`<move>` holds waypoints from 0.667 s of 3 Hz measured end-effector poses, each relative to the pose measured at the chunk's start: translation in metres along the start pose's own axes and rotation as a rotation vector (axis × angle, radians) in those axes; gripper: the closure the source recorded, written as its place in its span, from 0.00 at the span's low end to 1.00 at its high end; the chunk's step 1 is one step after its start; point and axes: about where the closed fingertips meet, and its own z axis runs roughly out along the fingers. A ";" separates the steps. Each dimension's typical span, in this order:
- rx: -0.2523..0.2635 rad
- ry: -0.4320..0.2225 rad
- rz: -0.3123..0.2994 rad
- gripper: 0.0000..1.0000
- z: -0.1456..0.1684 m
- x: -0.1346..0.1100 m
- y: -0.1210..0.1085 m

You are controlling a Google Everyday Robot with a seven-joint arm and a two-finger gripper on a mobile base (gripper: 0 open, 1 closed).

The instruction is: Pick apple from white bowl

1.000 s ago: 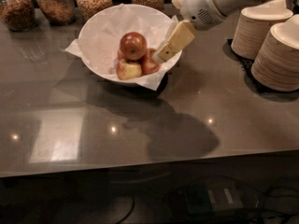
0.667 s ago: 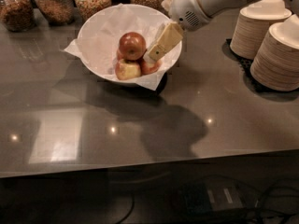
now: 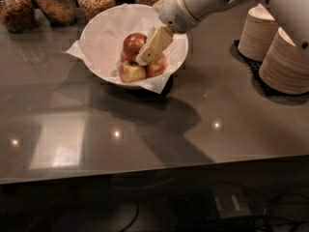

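Observation:
The white bowl (image 3: 99, 37), lined with crinkled white paper, stands at the back middle of the dark counter. It holds four apples. The dark red apple (image 3: 133, 43) sits on top at the back, another is partly hidden beneath it, a yellow-patched apple (image 3: 131, 73) lies at the front, and a lighter red-orange apple (image 3: 158, 67) lies to the right. My gripper (image 3: 144, 59) reaches down into the bowl from the upper right. Its beige tip is right beside the dark red apple's right side and above the front and right ones. The white arm covers the bowl's far right rim.
Several glass jars of grains (image 3: 57, 3) line the back edge behind the bowl. Two stacks of beige paper bowls (image 3: 286, 62) stand on a black mat at the right. The counter's front edge (image 3: 154, 170) runs across the lower part of the view.
The gripper has moved left from the bowl's right rim and further into the bowl, up against the apples. The apples have not visibly moved.

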 end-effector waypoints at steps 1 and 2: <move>-0.018 -0.014 0.006 0.00 0.015 0.000 -0.005; -0.045 -0.017 0.021 0.00 0.032 0.002 -0.006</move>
